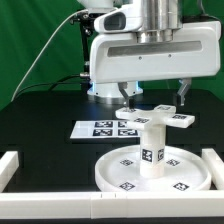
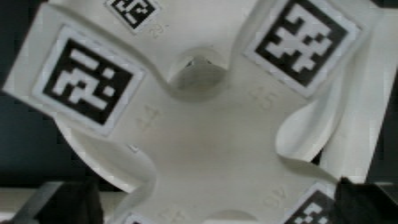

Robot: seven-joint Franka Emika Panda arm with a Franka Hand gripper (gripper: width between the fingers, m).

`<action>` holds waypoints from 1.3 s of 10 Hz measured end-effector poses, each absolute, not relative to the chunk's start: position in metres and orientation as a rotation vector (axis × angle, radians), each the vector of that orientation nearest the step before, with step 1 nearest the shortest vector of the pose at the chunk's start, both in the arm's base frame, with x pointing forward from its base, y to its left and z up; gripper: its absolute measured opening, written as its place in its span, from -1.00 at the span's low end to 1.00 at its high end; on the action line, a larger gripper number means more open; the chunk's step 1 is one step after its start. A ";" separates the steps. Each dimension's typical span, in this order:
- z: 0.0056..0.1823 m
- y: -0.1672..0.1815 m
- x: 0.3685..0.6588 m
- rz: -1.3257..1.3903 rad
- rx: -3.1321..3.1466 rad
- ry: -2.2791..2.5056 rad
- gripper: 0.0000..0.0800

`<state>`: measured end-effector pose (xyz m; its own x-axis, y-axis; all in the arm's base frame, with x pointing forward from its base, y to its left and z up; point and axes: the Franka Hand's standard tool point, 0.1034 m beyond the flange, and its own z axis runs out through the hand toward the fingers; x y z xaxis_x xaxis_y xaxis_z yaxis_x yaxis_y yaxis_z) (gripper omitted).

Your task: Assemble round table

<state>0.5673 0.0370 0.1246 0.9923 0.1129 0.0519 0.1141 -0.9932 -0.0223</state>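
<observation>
The large round disc [image 1: 120, 175] lies flat at the front of the table. The short cylindrical leg [image 1: 152, 152] stands upright at its centre. The four-armed cross base [image 1: 156, 119] sits on top of the leg. It fills the wrist view [image 2: 205, 130], with tags on its arms and a smooth centre. My gripper [image 1: 155, 96] hangs just above the cross base with its jaws wide open. One fingertip [image 1: 127, 96] shows on each side of the base. In the wrist view my gripper [image 2: 217, 208] has dark fingers [image 2: 75, 206] at the edges, apart from the base.
The marker board [image 1: 98, 128] lies flat behind the disc toward the exterior view's left. A white blocky border rail runs along the left [image 1: 10, 165], front [image 1: 90, 212] and right [image 1: 214, 162]. The arm's white body [image 1: 150, 55] looms over the scene.
</observation>
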 end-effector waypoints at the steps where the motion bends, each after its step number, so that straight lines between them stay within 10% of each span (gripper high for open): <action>1: 0.120 0.037 0.566 -0.076 -3.112 -0.169 0.62; 6: 0.106 0.038 0.566 -0.075 -3.119 -0.151 0.62; 9: 0.106 0.039 0.565 -0.070 -3.119 -0.152 0.10; 13: 0.106 0.039 0.565 -0.085 -3.120 0.043 0.10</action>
<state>0.5646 0.0392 0.1057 0.9981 -0.0282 0.0544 -0.0271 -0.9994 -0.0210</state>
